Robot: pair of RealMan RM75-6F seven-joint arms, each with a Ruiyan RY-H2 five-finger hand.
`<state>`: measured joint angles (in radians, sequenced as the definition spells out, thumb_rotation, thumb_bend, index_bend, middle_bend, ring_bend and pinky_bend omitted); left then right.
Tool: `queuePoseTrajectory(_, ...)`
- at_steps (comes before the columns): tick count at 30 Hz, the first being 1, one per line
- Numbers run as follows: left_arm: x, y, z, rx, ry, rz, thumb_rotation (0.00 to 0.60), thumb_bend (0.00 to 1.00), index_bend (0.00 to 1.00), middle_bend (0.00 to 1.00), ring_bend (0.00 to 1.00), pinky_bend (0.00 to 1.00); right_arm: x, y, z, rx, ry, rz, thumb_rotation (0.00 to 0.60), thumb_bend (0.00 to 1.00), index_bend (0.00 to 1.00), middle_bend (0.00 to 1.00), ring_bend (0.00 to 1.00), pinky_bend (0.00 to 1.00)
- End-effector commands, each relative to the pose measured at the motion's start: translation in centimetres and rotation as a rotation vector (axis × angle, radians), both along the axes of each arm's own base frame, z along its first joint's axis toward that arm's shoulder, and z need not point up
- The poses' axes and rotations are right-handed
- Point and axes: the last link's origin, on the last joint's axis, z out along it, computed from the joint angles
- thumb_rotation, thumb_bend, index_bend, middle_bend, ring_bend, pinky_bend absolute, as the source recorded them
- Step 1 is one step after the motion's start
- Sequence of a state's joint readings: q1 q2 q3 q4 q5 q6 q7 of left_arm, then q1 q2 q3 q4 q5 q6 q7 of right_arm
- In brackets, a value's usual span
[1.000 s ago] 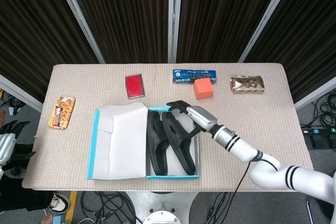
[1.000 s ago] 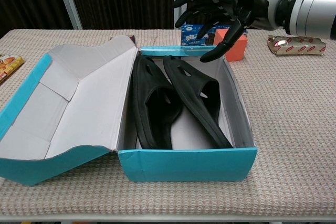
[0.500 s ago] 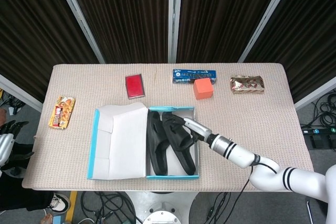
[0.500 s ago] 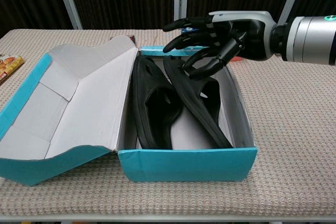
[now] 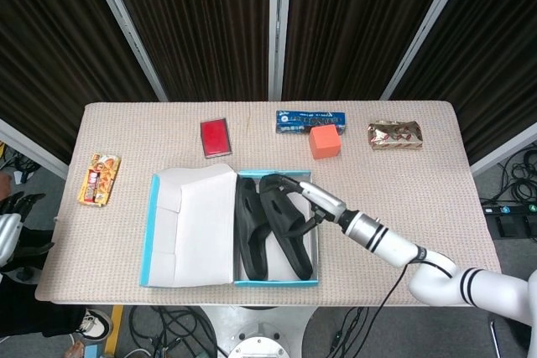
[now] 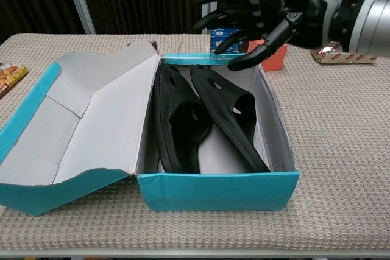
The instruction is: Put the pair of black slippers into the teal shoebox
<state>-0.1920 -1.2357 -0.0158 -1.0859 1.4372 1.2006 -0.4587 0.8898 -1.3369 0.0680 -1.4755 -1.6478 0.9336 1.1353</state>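
Head view: the teal shoebox point(image 5: 233, 282) stands on the bench point(image 5: 403, 182) near its front edge, its lid point(image 5: 193, 224) folded open to the left so that the compartment is reachable from above. Both black slippers point(image 5: 273, 228) lie inside, side by side and lengthwise, which lets the pair fit between the box walls; the right-hand slipper seems to ride up slightly against the wall at its near end. The right hand point(image 5: 304, 194) reaches in from the robot's right and hovers over the far end of the box.

Chest view: the right hand point(image 6: 259, 16) is above the far wall of the shoebox point(image 6: 217, 190), apart from the slippers point(image 6: 207, 117). Its fingers point(image 6: 219, 10) are spread and loosely curved, released, grasping nothing. The lid point(image 6: 91, 120) rests tilted outward, its grey inner face upward, leaving the opening unobstructed.

Judged from this arrangement, the placing step appears complete or nearly so; what may remain is settling the right-hand slipper flat, should the lid need to close. The left hand point(image 5: 12, 228) shows only at the left margin of the head view, off the bench; whether its fingers are released or clenched cannot be told.

Other items lie outside the box along the far and left sides of the bench: a red card case point(image 5: 216, 137), a blue biscuit packet point(image 5: 311, 120), an orange cube point(image 5: 325, 142), a gold-brown wrapper point(image 5: 394, 134) and a snack bag point(image 5: 99, 179).
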Motion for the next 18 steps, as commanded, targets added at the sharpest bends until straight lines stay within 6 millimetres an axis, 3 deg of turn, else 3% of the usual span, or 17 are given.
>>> queuePoseTrajectory(1,0.3,0.0,0.1,0.003,0.006,-0.011,0.600,0.13,0.12,0.15,0.02,0.07,-2.2,1.1,4.9,-0.286,0.071,0.098,0.600,0.00,0.08,0.20,0.04,0.23)
queuePoseTrajectory(6,1.0,-0.1,0.3,0.011,0.014,-0.029,0.600,0.13,0.12,0.15,0.02,0.07,-7.3,2.1,8.5,-0.614,0.278,0.039,0.600,0.06,0.08,0.19,0.04,0.23)
queuePoseTrajectory(9,1.5,-0.2,0.5,0.025,0.021,-0.044,0.600,0.13,0.12,0.15,0.02,0.07,-11.8,2.9,10.2,-0.773,0.445,0.006,0.600,0.09,0.08,0.14,0.01,0.20)
queuePoseTrajectory(13,2.0,-0.4,0.8,0.045,0.038,-0.068,0.600,0.12,0.12,0.15,0.02,0.07,-16.3,6.0,11.9,-0.794,0.625,-0.022,0.600,0.08,0.01,0.00,0.00,0.01)
queuePoseTrajectory(18,2.7,-0.9,0.8,0.068,0.062,-0.104,0.600,0.13,0.12,0.15,0.02,0.07,-19.7,10.3,13.2,-0.883,0.821,-0.103,0.600,0.06,0.00,0.00,0.00,0.00)
